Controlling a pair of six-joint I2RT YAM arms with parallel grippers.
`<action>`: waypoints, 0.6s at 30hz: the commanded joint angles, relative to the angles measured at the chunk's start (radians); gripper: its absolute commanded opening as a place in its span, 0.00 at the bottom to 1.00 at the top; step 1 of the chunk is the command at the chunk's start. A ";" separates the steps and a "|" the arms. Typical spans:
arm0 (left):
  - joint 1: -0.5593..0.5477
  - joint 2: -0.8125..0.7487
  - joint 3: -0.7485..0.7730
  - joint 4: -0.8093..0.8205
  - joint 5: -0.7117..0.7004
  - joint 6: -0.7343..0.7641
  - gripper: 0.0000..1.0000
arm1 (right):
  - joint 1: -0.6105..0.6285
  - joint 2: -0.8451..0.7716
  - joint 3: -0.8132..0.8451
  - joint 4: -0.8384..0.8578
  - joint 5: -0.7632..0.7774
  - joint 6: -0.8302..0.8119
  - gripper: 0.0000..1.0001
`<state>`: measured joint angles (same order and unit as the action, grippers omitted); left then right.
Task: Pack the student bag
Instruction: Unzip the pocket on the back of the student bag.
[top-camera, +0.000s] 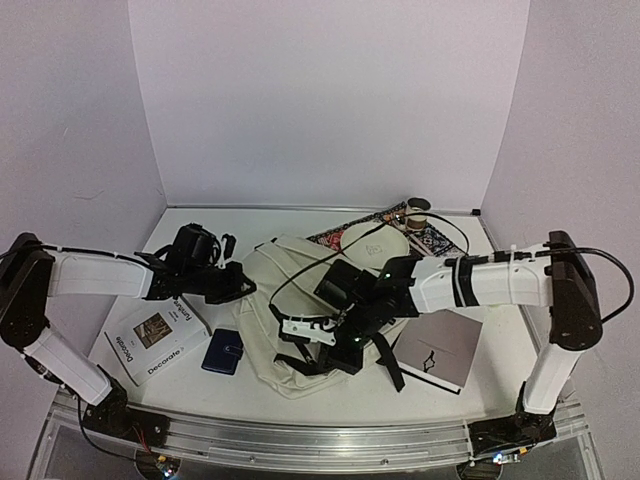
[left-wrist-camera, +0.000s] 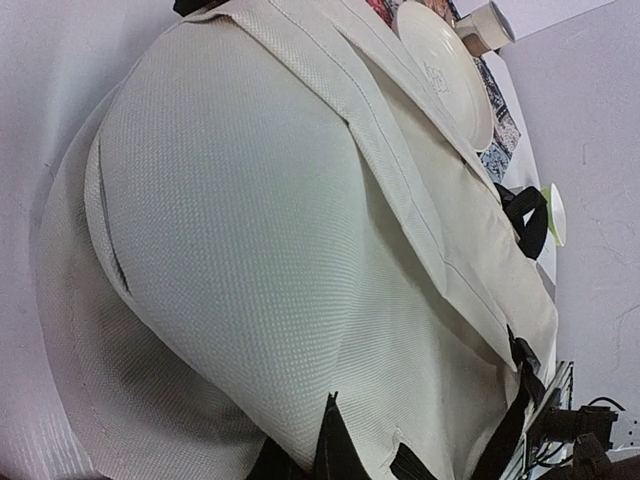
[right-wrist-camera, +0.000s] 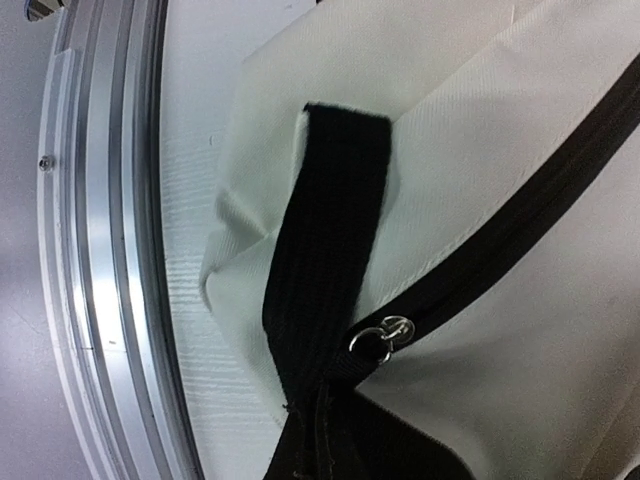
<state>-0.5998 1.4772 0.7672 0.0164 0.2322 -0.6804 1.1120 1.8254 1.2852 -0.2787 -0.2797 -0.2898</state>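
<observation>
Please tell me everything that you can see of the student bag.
The student bag is a large, soft backpack of cream woven fabric. It lies bulging on the middle of the white table. A black zipper with a small metal pull runs across it and looks closed where it shows. Black webbing straps trail from its near end. A white plate lies at its far edge.

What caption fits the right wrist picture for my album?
Close-up of the cream student bag, its metal zipper pull right beside a black strap.
</observation>
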 joint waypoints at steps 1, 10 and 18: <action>0.027 0.022 0.077 0.106 -0.070 0.009 0.00 | 0.011 -0.107 -0.095 -0.145 0.026 0.102 0.00; 0.036 0.075 0.086 0.120 -0.034 0.062 0.00 | 0.022 -0.110 -0.103 -0.106 0.018 0.171 0.00; 0.035 -0.004 0.033 0.122 0.004 0.088 0.32 | 0.022 -0.089 0.023 -0.101 0.127 0.217 0.26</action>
<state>-0.5780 1.5431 0.7929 0.0577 0.2581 -0.6277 1.1250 1.7303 1.2300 -0.3058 -0.2089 -0.1166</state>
